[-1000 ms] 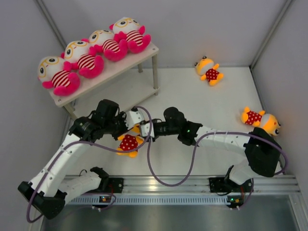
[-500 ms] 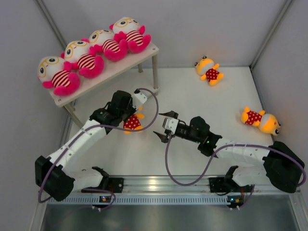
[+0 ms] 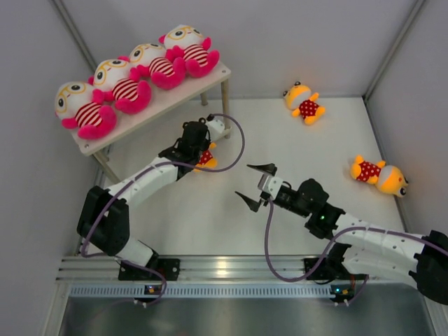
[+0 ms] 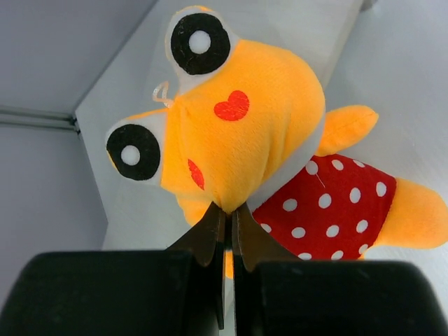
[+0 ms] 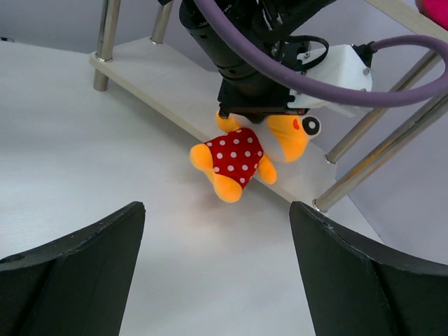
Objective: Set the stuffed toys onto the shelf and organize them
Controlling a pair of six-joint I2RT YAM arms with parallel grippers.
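- Top external view: the shelf (image 3: 164, 103) stands in the far left corner, with four large striped toys (image 3: 129, 87) in a row filling its top board.
- Three small dotted toys in all. The left hand (image 4: 227, 208) pinches one small toy (image 3: 205, 159) by its head at the lower board's (image 5: 161, 77) open edge.
- Two lie on the desk (image 3: 231, 224): a second toy (image 3: 303, 101) near the back wall, a third toy (image 3: 378, 175) beside the right wall.
- The right hand (image 3: 255, 183) is spread and holds nothing, over bare mid-desk.
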